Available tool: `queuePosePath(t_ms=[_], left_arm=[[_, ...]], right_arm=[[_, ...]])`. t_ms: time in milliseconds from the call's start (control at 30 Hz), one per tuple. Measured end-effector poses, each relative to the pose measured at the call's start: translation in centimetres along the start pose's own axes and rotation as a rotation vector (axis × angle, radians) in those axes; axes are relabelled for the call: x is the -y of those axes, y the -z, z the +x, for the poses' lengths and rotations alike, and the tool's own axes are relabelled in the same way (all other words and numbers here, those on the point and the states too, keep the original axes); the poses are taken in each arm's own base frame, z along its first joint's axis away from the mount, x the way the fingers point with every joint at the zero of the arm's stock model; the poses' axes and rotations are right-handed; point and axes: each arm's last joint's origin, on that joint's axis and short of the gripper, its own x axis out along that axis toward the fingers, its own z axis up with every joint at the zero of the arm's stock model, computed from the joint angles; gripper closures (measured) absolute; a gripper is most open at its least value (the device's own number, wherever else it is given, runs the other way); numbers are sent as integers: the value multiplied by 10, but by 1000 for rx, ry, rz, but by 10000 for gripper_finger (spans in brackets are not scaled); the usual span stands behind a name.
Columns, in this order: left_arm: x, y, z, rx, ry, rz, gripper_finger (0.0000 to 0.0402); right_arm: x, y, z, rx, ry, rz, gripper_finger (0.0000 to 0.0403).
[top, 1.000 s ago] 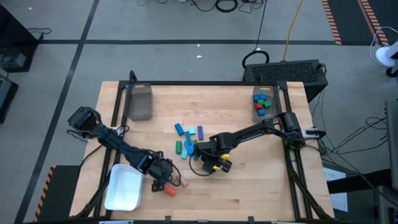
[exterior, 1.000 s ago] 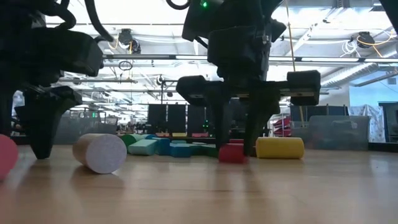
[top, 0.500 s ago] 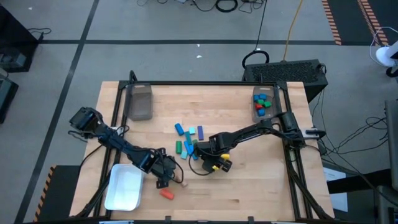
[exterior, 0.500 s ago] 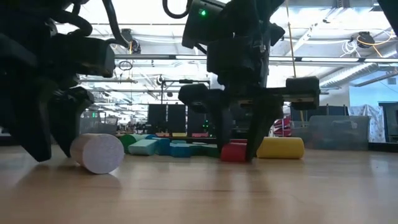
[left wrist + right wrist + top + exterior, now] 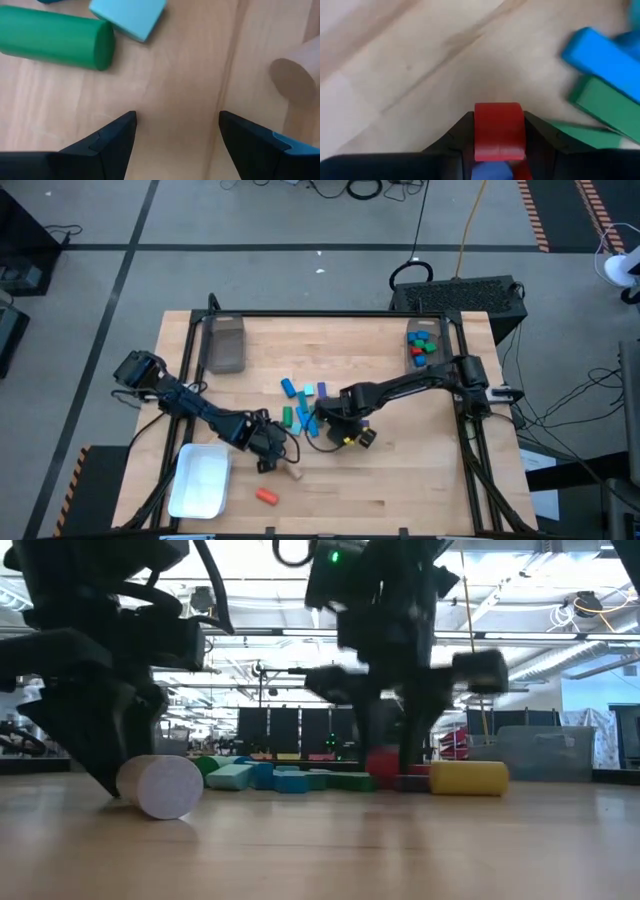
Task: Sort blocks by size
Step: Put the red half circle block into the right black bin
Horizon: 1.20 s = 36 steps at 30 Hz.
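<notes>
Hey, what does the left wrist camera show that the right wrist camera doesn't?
Only the left wrist view: the open, empty left gripper, a green cylinder, a light blue block and a tan cylinder.
Only the right wrist view: the right gripper shut on a small red block, beside a blue bar and green bar.
Both: the wooden table.

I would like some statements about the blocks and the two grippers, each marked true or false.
1. The right gripper holds a red block. True.
2. The left gripper grips the green cylinder. False: it is open and empty, with the cylinder lying ahead of it.
3. The white tray is full of blocks. False: no block shows in it.
4. An orange cylinder lies alone near the table's front edge. True.
</notes>
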Motion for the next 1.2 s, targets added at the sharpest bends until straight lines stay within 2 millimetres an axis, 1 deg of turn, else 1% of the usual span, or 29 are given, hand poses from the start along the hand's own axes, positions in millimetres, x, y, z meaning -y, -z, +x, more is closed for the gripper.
queuePosePath(t_ms=[167, 300, 500, 567, 733, 900, 1000, 1200], left_arm=[[-3, -2, 0, 5, -12, -10, 119], [-3, -2, 0, 5, -12, -10, 119], [-3, -1, 0, 1, -12, -18, 119], [-3, -1, 0, 6, -18, -17, 119], [-4, -2, 0, 32, -59, 14, 119], [-8, -5, 1, 38, -69, 51, 119], [-14, -9, 2, 41, -76, 54, 119], [-24, -15, 4, 37, -92, 68, 119]], right_arm=[[1, 13, -29, -13, -23, 93, 286], [-1, 26, -59, -22, -22, 165, 285], [-3, 58, -102, -58, -27, 331, 286], [-5, 71, -111, -62, -21, 372, 286], [-14, 112, -128, -59, 10, 478, 286], [-24, 155, -136, -51, 60, 603, 284], [-30, 179, -139, -67, 121, 696, 283], [-40, 216, -145, -126, 192, 881, 281]])
